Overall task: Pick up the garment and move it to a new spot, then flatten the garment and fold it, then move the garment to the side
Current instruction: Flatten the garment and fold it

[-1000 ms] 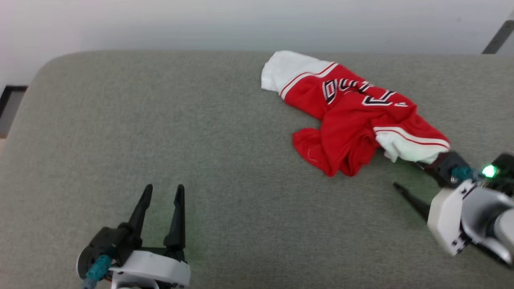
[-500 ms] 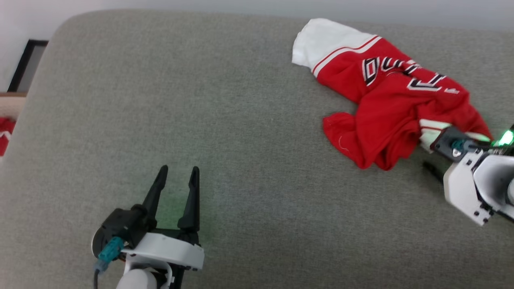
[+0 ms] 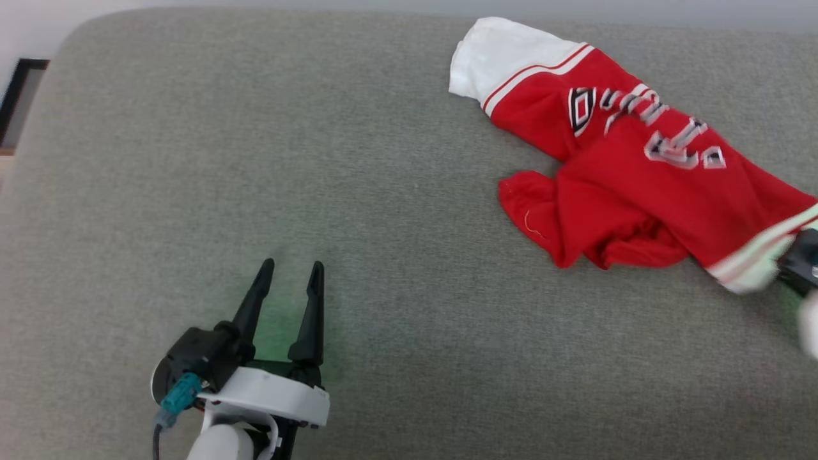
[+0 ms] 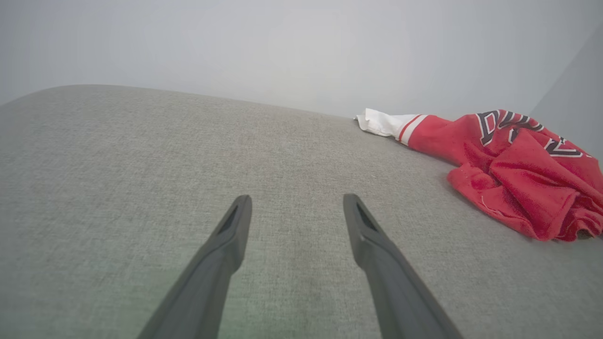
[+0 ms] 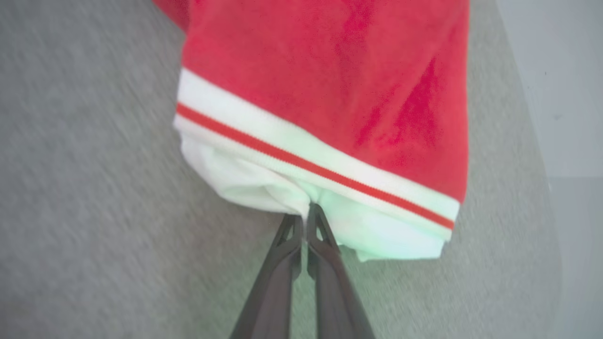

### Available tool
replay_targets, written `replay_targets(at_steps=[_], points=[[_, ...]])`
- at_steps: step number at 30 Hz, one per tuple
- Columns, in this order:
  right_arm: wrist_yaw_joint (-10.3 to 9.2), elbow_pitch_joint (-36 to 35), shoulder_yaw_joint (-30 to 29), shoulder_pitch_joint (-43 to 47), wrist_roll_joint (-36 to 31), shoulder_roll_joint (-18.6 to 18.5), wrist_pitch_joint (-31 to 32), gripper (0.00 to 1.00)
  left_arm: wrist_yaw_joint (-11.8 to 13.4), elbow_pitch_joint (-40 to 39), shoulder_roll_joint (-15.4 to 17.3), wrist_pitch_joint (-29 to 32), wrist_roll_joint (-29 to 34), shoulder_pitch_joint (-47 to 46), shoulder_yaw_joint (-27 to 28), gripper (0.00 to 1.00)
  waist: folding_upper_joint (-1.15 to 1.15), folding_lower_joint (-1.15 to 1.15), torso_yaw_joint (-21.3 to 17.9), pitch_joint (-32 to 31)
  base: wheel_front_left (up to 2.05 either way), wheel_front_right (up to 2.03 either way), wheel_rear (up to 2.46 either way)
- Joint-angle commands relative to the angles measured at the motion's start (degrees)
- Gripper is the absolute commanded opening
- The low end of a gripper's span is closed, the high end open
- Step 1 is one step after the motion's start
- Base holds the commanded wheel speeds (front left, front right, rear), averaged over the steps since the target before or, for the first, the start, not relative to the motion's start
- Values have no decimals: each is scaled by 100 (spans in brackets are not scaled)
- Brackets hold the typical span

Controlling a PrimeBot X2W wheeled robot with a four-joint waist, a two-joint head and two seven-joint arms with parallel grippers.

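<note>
Right gripper (image 5: 305, 214), its two dark fingers pressed together, pinches the white sleeve (image 5: 264, 188) of a red jersey-style T-shirt (image 3: 639, 185) near the right edge of a grey fabric-covered surface (image 3: 319, 160). The fingertips bite into the sleeve's bunched cloth just below its red-and-white striped trim (image 5: 301, 162). The shirt lies crumpled on the far right part of the surface and stretches from the pinched sleeve to its other white sleeve (image 3: 498, 54), which rests close to the far edge. Black, white-outlined lettering (image 3: 658, 128) runs across the chest, slightly blurred in the head view. A rumpled red fold (image 3: 543, 217) spills toward the middle of the surface. The left gripper (image 3: 293, 267) hovers low over bare grey fabric at the near left, fingers spread apart and holding nothing, well apart from the shirt.
</note>
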Motion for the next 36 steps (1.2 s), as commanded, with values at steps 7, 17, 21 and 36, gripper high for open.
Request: replay_targets(at_steps=[7, 17, 21, 36], points=[[-6, -131, -370, 91, 123, -1073, 278, 0, -23, -25, -4, -1, -20, -162, -31, 100, 0, 0, -179, 146, 0, 0, 0], [-6, 1576, -1221, 305, 129, -647, -143, 43, -23, 55, 53, -1, -50, -244, -112, 100, 0, 0, -70, 117, 0, 0, 0], [-6, 2131, -1761, 549, 197, -261, -592, 100, -23, 53, 155, -1, -175, -296, -122, 100, 0, 0, -168, 63, 0, 0, 0], [-6, 1487, -4269, 2537, 974, 2183, -2843, 100, -21, 640, 1812, 1238, -864, -2345, -1414, 100, 0, 0, -1481, -64, 0, 0, 0]])
